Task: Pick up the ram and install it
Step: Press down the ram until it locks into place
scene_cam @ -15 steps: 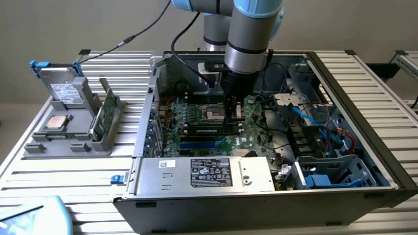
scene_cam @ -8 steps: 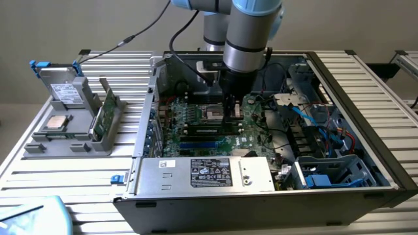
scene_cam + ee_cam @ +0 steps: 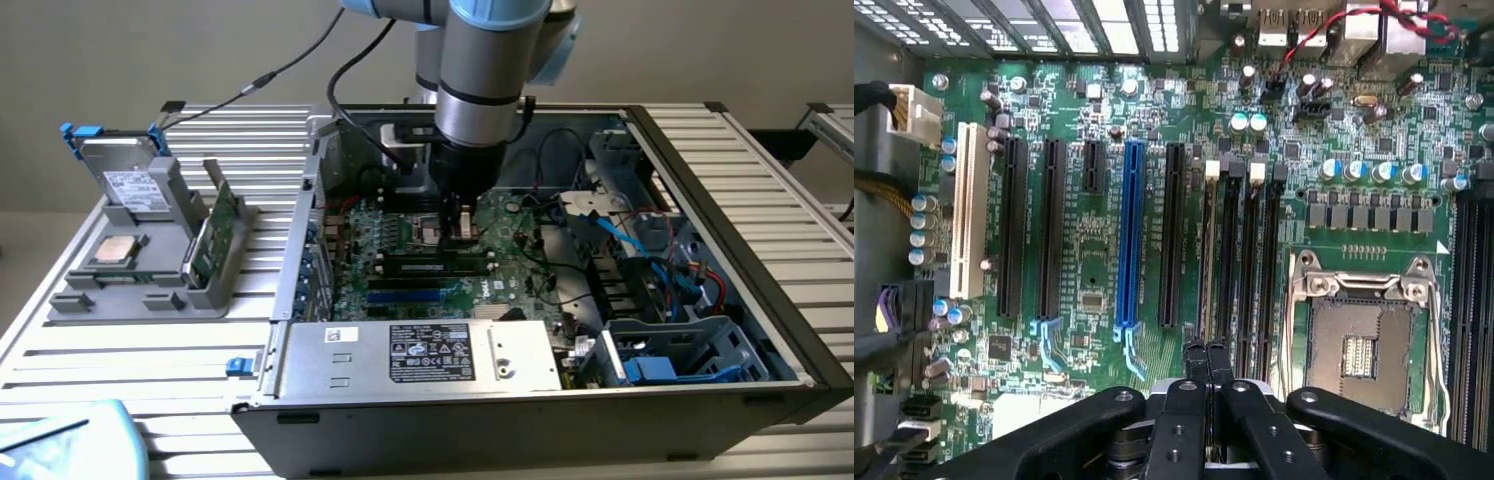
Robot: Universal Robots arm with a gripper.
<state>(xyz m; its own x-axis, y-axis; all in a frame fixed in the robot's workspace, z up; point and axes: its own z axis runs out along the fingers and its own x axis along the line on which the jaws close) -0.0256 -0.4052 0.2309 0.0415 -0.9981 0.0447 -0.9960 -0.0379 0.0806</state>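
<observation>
Claw (image 3: 1206, 352) closed, empty, positioned directly above the motherboard (image 3: 1104, 250) memory slots. The ram (image 3: 434, 266) lies seated in a slot inside the open computer case (image 3: 747, 300), just beside the claw.

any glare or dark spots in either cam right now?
Exterior view: even light, mild sheen on the power supply, case interior shaded under the arm. Wrist view: bright washout at the rear vent slots, motherboard evenly lit, gripper dark in the foreground.
</observation>
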